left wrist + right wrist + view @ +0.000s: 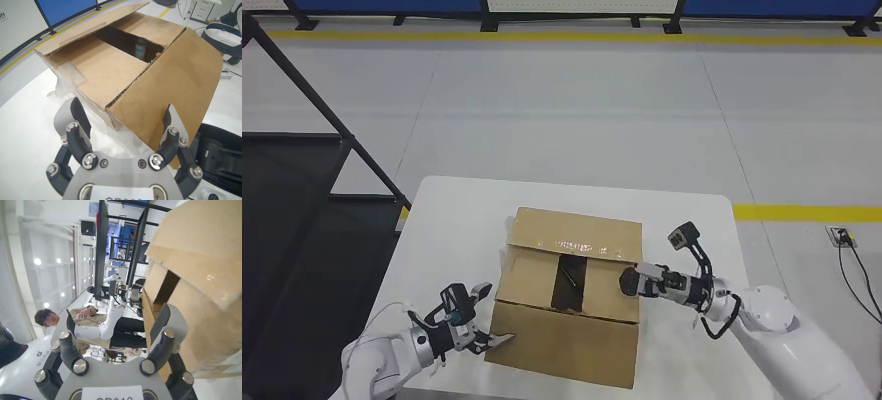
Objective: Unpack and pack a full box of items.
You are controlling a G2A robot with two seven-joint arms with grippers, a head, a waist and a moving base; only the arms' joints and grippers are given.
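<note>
Cardboard flap [170, 85] may buckle — left gripper [122, 103] and right gripper [630, 282], jaws spread, could shove the box [562, 345].

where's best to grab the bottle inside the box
Take the bottle by its top, coming straight down through the gap. It stands upright in the box, and the inner flaps cover its sides, so a side approach looks blocked; opening them wider first would likely help.
</note>
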